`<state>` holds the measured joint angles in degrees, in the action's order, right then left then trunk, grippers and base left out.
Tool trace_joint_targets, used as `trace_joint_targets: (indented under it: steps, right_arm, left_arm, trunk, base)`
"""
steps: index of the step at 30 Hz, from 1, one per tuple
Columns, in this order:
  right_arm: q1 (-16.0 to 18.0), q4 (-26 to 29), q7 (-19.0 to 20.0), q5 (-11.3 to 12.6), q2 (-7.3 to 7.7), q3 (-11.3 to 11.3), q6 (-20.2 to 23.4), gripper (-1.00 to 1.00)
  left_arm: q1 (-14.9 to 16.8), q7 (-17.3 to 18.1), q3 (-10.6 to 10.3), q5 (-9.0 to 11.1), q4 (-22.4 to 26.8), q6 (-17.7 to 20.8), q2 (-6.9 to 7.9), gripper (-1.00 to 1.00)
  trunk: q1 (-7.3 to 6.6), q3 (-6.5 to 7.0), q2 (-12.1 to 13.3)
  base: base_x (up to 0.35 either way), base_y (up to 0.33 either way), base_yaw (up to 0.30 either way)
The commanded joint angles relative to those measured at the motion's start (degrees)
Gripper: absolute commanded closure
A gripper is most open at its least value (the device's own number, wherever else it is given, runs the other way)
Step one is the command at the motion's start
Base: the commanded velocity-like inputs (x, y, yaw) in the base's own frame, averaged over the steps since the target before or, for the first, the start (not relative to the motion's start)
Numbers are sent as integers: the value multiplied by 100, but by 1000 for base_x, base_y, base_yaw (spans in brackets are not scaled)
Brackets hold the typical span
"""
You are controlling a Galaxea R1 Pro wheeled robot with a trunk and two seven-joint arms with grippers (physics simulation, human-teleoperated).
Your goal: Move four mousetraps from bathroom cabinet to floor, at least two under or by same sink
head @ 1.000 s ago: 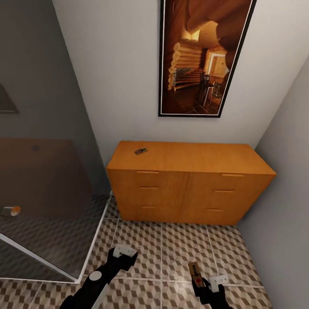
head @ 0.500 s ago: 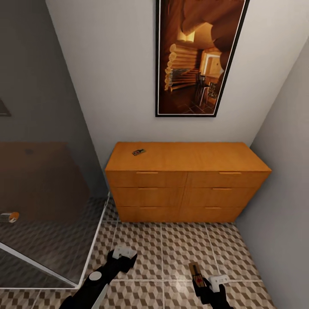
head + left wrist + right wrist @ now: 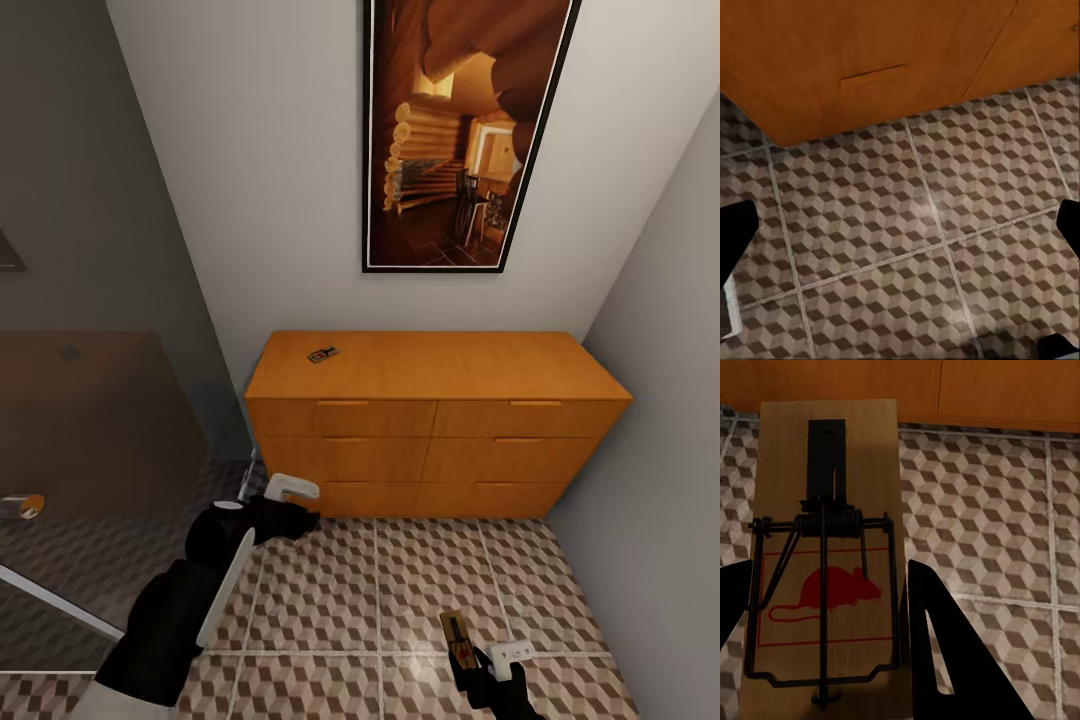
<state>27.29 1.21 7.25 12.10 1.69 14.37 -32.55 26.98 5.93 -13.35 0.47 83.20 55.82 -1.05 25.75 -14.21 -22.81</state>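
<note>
At the lower right of the frame, the right gripper (image 3: 478, 655) clamps a mousetrap (image 3: 455, 637) above the bathroom floor (image 3: 400, 590). Left of centre, the left gripper (image 3: 290, 490) is spread, empty. Farther back, another mousetrap (image 3: 323, 354) awaits collection on the cabinet (image 3: 440, 440).

The left arm reaches forward and raised, its left gripper (image 3: 290, 489) with jaws spread apart and empty. The right gripper (image 3: 478, 657) sits low, its fingers (image 3: 937, 652) closed against a mousetrap (image 3: 825, 562).
</note>
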Motion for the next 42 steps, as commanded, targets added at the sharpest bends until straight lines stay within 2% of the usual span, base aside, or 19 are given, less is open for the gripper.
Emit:
trace_joint_targets:
  steps: [1, 4, 6, 11, 14, 16, 17, 20, 21, 25, 28, 29, 31, 35, 37, 39, 40, 41, 42]
  right_arm:
    - [5, -6, 57, 80, -4, 30, -15, 100]
    - [5, -6, 57, 79, -7, 30, -15, 100]
    - [5, -2, 57, 81, -4, 30, -15, 100]
    - [5, -5, 57, 81, -2, 30, -15, 100]
    - [5, -5, 57, 81, -11, 30, -15, 100]
    - [5, -6, 57, 77, -19, 30, -10, 100]
    - [5, -4, 57, 76, -22, 32, -10, 100]
    - [5, -6, 57, 80, -27, 31, -6, 100]
    - [5, -6, 57, 81, -30, 32, -6, 100]
    - [5, -5, 57, 82, -35, 34, -6, 100]
    - [5, -6, 57, 82, -34, 33, -6, 100]
    - [5, -6, 57, 82, -30, 31, -6, 100]
    - [5, -6, 57, 82, -29, 32, -6, 100]
    - [5, -6, 57, 80, -28, 31, -6, 100]
    - [5, -6, 57, 79, -25, 31, -6, 100]
    - [5, -6, 57, 77, -24, 31, -6, 100]
    - [5, -6, 57, 75, -22, 30, -6, 100]
    - [5, -6, 57, 75, -23, 30, -6, 100]
    - [5, -6, 57, 77, -26, 30, -6, 100]
  left_arm:
    - [261, -1, 7, -111, 95, 112, -102, -100]
    - [678, -15, 14, -217, 91, 172, -265, -100]
    - [1042, -19, 20, -252, -100, 195, -387, -100]
    - [1902, -27, 171, -272, -855, 200, -616, -100]
    - [2620, -42, 331, -275, -1547, 201, -718, -100]
    - [2908, -126, 353, -275, -1850, 202, -732, -100]
    - [3086, -294, 362, -275, -2051, 202, -738, -100]
    - [3795, -1192, 389, -270, -2677, 207, -739, -100]
    - [3993, -1331, 398, -269, -2802, 208, -734, -100]
    - [4472, -1513, 476, -267, -3005, 210, -715, -100]
    - [4613, -1556, 505, -270, -3036, 210, -698, -100]
    - [4679, -1561, 574, -269, -3011, 243, -543, -100]
    - [4698, -1519, 616, -250, -2946, 271, -354, -100]
    - [4707, -1281, 630, -229, -2740, 283, -170, -100]
    - [4715, -817, 623, -220, -2488, 287, 32, -100]
    - [4717, -509, 617, -218, -2367, 286, 134, -100]
    - [4718, -177, 611, -217, -2261, 284, 248, -100]
    - [4718, -13, 606, -218, -2215, 284, 316, -100]
    - [4712, 707, 589, -221, -2057, 282, 690, -100]
  trunk:
    - [3, -12, -11]
    - [3, -12, -11]
    - [3, -12, -11]
    - [3, -12, -11]
    - [3, -12, -11]
    - [3, -12, -11]
    - [3, -12, -11]
    - [3, -12, -11]
    - [3, -12, -11]
    - [3, -12, -11]
    - [3, -12, -11]
    - [3, -12, -11]
    - [3, -12, -11]
    - [3, -12, -11]
    - [3, -12, -11]
    - [3, -12, -11]
    - [3, -12, -11]
    - [3, -12, -11]
    - [3, -12, -11]
  base:
    - [0, 0, 0]
    - [0, 0, 0]
    - [0, 0, 0]
    - [0, 0, 0]
    - [0, 0, 0]
    - [0, 0, 0]
    - [0, 0, 0]
    - [0, 0, 0]
    - [0, 0, 0]
    - [0, 0, 0]
    - [0, 0, 0]
    - [0, 0, 0]
    - [0, 0, 0]
    - [0, 0, 0]
    - [0, 0, 0]
    - [0, 0, 0]
    - [0, 0, 0]
    - [0, 0, 0]
    - [0, 0, 0]
